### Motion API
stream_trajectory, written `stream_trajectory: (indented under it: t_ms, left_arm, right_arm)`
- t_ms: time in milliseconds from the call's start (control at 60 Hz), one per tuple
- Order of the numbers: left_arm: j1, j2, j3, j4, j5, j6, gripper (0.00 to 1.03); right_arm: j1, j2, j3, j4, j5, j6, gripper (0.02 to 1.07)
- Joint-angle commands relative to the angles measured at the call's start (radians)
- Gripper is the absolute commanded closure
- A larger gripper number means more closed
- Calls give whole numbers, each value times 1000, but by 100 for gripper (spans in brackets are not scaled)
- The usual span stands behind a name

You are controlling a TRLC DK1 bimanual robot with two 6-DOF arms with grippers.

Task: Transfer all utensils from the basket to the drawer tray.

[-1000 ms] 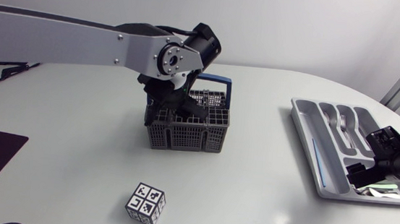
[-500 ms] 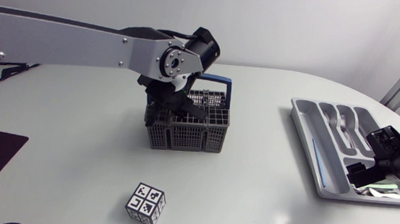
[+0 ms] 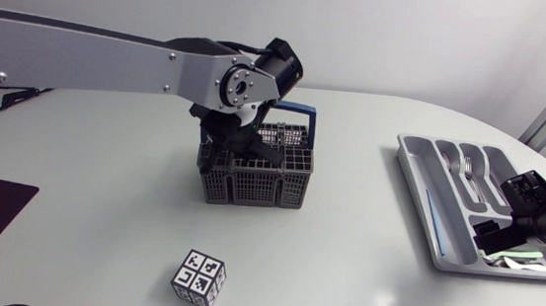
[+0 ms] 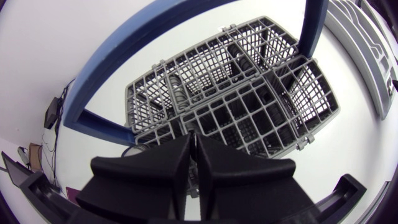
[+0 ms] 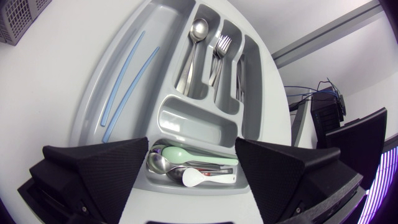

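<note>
The left arm stretches right across the table [image 3: 102,178] from its side, and its left gripper [image 3: 237,148] is held just over the top of the grey wire basket [image 3: 256,176]. From the wrist camera, the left gripper [image 4: 194,140] has its two black wedges pressed together with barely a slit between them, tips just above the grid of cells; whether anything thin is caught in that slit, I can't tell. Something dark stands in one of the far cells [image 4: 177,93], too dim to name. Over at the other end, the right gripper [image 3: 510,213] hangs above the near end of the drawer tray [image 3: 419,186], jaws spread wide and gripping nothing. Right below the right gripper [image 5: 193,149], the cross compartment holds a pale green spoon [image 5: 186,154] and a white spoon [image 5: 199,177], with a metal spoon alongside. Further up the tray [image 5: 112,81] lie a spoon [image 5: 194,37], a fork [image 5: 221,50] and two light blue sticks [image 5: 124,81], each in a long slot. A cube with black-and-white markers [image 3: 200,278] sits in front of the basket, well apart from it.
</note>
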Motion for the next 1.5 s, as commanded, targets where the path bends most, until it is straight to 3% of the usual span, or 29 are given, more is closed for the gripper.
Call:
stream_trajectory:
  t_ms: [0, 333, 933, 1150, 1300, 1483]
  left_arm:
    - [-9, -11, -5, -15, -12, -18, 100]
    - [-29, -82, -26, -4, -45, 25, 100]
    - [-123, -250, -91, 33, -228, 258, 100]
    - [-129, -352, -125, 64, -234, 306, 100]
    - [-124, -445, -129, 74, -229, 313, 100]
    - [-103, -504, -132, 65, -93, 272, 100]
  right_arm:
    - [8, -8, -22, 11, 11, 0, 7]
    - [18, -14, -24, 11, 11, 0, 7]
    - [26, -49, -42, 11, 0, -9, 7]
    - [44, -117, -39, 1, -27, -12, 7]
    - [104, -199, -4, -113, -115, 17, 7]
    - [287, -313, 62, -252, -184, 111, 7]
